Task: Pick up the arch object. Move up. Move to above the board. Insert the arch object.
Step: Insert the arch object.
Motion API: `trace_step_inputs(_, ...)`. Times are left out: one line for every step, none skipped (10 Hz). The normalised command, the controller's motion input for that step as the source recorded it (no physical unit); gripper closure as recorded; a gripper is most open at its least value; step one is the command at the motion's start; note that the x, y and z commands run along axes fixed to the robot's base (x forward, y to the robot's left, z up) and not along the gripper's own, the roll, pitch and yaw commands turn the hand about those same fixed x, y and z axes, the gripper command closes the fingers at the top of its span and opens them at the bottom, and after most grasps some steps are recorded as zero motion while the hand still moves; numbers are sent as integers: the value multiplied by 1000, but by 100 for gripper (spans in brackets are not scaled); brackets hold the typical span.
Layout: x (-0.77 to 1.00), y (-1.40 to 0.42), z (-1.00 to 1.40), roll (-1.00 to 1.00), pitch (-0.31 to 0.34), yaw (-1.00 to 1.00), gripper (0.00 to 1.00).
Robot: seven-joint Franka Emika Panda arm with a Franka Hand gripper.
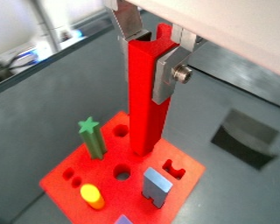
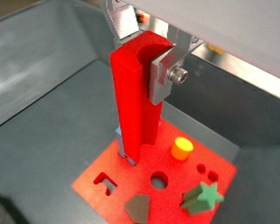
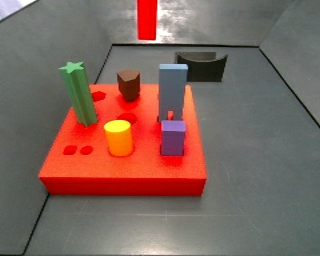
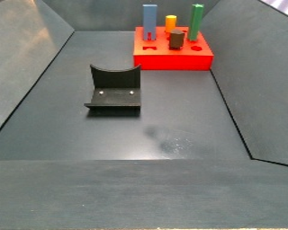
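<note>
Pincer [image 1: 156, 45] grips arch object [image 1: 147, 105] above board [image 1: 73, 179].

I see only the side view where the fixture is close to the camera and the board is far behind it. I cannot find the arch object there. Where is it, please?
Observer: In both wrist views the end effector is shut on the upper end of the arch object, which hangs upright.
Operator: Is it inserted in the board?
Observer: No. In a side view the arch object shows high above the board, clear of it.
Operator: Is a hole free for it?
Observer: In a wrist view an arch-shaped hole in the board's top is empty.
</note>
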Motion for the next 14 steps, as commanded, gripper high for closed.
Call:
trace_step_inputs(0,40,-260,21,0,-963,100)
trace_step_inputs(0,71,-286,10,0,-937,100)
trace_step_inputs(0,71,-294,4,0,-940,100)
trace_step_inputs(0,80,-323,1,0,-931,100)
trace_step_inputs(0,103,-377,6,19,-909,100)
trace_step_inputs(34,177,-454,9,73,-840,100)
trace_step_inputs(71,211,-471,4,89,-806,100)
trace_step_inputs(154,220,-420,0,51,-797,100)
trace_step_inputs(277,189,-349,0,0,-831,100)
trace_step_inputs(286,183,-346,0,0,-837,100)
trace_step_inputs(289,180,-340,0,0,-843,100)
trace_step_inputs(277,171,-334,0,0,-851,100)
trace_step_inputs(129,77,-323,0,0,-957,100)
trace_step_inputs(0,0,-331,0,-3,-1000,100)
